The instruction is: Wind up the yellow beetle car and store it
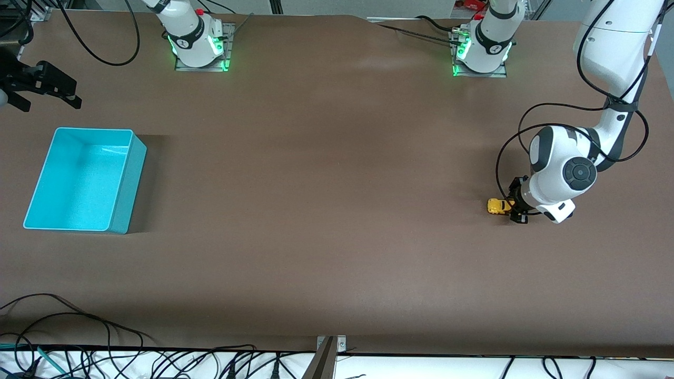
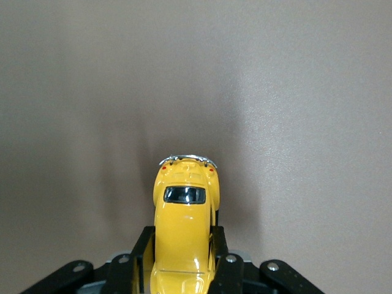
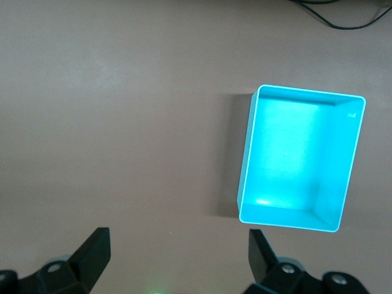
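The yellow beetle car (image 1: 498,206) rests on the brown table at the left arm's end. My left gripper (image 1: 513,207) is low at the table and shut on the car's sides; in the left wrist view the car (image 2: 184,226) sits between my black fingers (image 2: 138,257) with its chrome bumper pointing away. My right gripper (image 1: 39,87) is open and empty, held in the air at the right arm's end of the table, above the table beside the turquoise bin (image 1: 122,181). The bin (image 3: 248,153) is empty in the right wrist view.
Black cables (image 1: 79,337) lie along the table's edge nearest the front camera. The two arm bases (image 1: 200,47) stand at the table's edge farthest from the front camera. A wide stretch of brown tabletop (image 1: 326,184) lies between car and bin.
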Robot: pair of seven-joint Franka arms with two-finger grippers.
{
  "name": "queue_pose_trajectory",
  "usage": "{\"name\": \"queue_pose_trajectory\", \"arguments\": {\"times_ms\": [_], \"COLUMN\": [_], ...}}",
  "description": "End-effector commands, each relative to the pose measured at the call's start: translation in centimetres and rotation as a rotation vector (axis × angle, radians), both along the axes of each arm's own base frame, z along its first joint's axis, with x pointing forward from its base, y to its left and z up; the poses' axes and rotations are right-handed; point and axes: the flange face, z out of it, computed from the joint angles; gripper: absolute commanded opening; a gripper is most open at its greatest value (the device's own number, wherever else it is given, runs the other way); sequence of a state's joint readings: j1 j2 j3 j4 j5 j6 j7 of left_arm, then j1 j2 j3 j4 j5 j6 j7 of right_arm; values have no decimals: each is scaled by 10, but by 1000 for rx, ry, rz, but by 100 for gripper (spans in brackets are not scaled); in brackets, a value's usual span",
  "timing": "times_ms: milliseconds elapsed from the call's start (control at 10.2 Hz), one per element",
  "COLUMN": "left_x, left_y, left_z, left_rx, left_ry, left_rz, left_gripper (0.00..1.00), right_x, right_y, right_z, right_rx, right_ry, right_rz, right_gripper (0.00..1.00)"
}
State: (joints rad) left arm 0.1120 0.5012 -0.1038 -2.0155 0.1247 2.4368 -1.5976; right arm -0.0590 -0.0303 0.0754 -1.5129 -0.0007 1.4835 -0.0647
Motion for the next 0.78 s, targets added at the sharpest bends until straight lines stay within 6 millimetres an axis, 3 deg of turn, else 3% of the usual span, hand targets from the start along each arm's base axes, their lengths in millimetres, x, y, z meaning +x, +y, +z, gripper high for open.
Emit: {"name": "queue_pose_trajectory", "arguments": {"times_ms": [0, 98, 196, 686], "left_x": [1, 1, 2, 2], "left_y": [6, 6, 3, 1], "left_z": [-16, -16, -15, -12], "left_rx": [11, 10, 8, 9], "left_ry": [10, 8, 6, 1], "left_rz": [-20, -12, -7, 1], "left_gripper": [65, 91, 100, 100], "right_x": [-1, -1, -1, 1], "right_y": [4, 4, 5, 7], "right_z": [3, 3, 3, 0], "right_rx": [16, 16, 16, 18], "right_ry": [9, 7, 7, 14], "right_rz": [5, 6, 6, 11], "right_gripper": [100, 100, 100, 100]}}
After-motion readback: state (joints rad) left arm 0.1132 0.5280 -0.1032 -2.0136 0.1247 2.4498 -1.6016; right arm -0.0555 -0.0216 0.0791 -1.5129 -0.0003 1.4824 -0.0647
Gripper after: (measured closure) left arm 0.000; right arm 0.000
